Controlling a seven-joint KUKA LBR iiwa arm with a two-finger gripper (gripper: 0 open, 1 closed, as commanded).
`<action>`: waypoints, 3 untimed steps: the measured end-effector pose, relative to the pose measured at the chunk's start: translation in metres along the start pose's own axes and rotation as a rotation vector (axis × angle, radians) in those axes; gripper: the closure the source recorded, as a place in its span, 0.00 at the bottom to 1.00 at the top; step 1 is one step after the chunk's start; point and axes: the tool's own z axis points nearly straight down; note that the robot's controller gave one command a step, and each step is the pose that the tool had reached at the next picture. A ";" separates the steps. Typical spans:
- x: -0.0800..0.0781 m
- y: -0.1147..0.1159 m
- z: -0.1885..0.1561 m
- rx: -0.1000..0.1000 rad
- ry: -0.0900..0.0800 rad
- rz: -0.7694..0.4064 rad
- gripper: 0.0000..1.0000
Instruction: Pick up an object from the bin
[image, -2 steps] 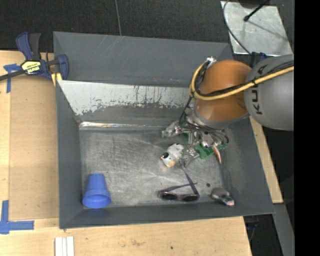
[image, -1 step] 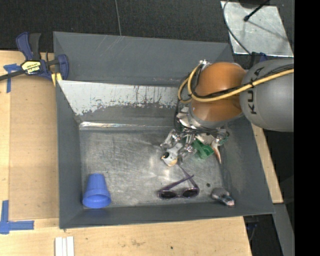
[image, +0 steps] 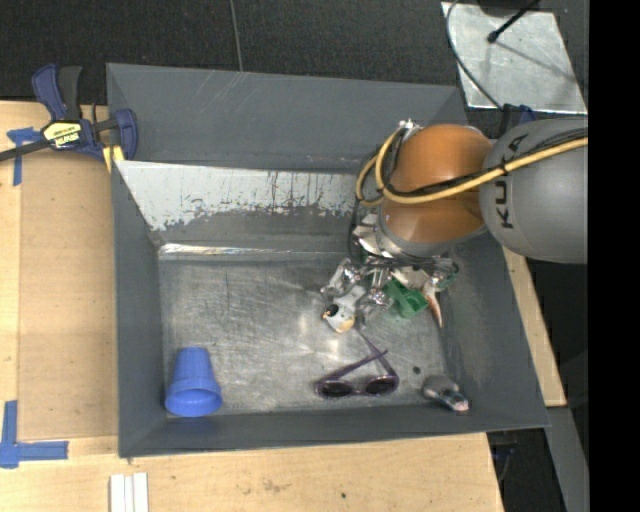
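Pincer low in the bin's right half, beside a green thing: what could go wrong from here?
The pincer sits close between the green thing and a small white-and-yellow thing; it may catch both or knock one aside. The purple sunglasses lie nearby, one arm pointing toward it; that could snag.

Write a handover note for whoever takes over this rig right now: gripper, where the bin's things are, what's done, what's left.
Gripper: low in the bin's right half, over a green thing and a small white-and-yellow thing; a grasp cannot be confirmed.
Others: purple sunglasses just below it, small grey thing in the lower right corner, blue cup lower left.
Done: the reach down.
Left: grasp one thing and lift it out.
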 end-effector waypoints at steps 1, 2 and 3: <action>0.000 0.001 -0.003 0.000 0.000 0.000 1.00; 0.002 0.001 -0.015 0.000 0.001 0.001 1.00; 0.001 0.001 -0.033 0.001 0.000 0.001 1.00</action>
